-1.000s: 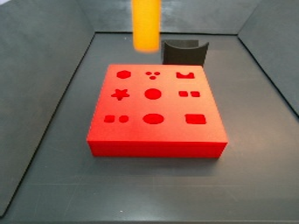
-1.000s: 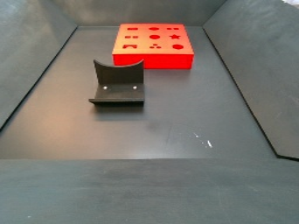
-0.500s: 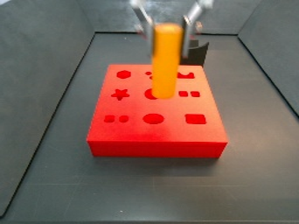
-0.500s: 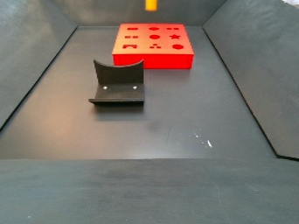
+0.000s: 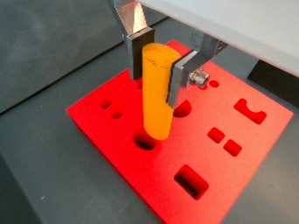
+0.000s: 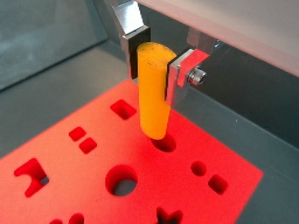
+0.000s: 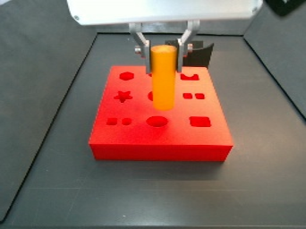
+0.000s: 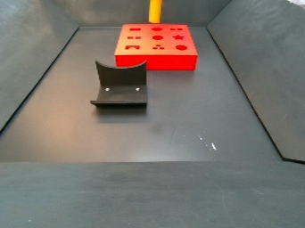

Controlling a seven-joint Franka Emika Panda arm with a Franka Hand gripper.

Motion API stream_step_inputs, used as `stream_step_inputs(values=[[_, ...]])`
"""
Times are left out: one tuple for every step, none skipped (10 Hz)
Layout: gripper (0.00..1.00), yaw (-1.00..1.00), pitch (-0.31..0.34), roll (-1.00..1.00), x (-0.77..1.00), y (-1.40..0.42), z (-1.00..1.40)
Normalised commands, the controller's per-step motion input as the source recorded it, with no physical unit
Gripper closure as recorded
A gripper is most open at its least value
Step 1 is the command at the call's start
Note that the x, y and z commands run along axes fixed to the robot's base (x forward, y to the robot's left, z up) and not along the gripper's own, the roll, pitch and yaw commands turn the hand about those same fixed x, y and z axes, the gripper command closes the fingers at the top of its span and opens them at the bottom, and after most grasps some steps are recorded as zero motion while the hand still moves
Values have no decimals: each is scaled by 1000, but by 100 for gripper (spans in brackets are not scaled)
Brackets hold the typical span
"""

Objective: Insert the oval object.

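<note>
My gripper (image 7: 163, 46) is shut on the oval object (image 7: 163, 78), a tall orange-yellow peg held upright. It also shows in both wrist views (image 5: 159, 92) (image 6: 156, 87), clamped near its top between the dark pads. The peg's lower end hangs just above the oval hole (image 5: 145, 141) (image 6: 165, 142) in the red block (image 7: 203, 145). In a side view only the peg's lower end (image 8: 155, 11) shows above the red block (image 8: 159, 53); the gripper is out of that view.
The red block has several shaped holes: star (image 7: 122, 96), round (image 7: 157, 96), rectangle (image 7: 199, 120). The dark grey curved holder (image 8: 120, 85) stands on the floor away from the block and also shows behind it (image 7: 201, 52). Grey walls enclose the floor.
The gripper with the peg has come down and toward the block's front; the peg's lower end now hangs low over the oval hole.
</note>
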Motion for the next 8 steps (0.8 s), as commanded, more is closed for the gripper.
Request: stream_step_inputs(values=[[100, 37, 0, 0, 34, 0, -106], [100, 109, 41, 169, 0, -189, -146], [100, 114, 119, 281, 3, -280, -260], [100, 89, 156, 309, 0, -411, -223], [100, 0, 129, 199, 140, -211, -194], [100, 0, 67, 120, 31, 0, -166], [100, 0, 50, 54, -194, 94, -91], [100, -43, 53, 26, -286, 74, -37]])
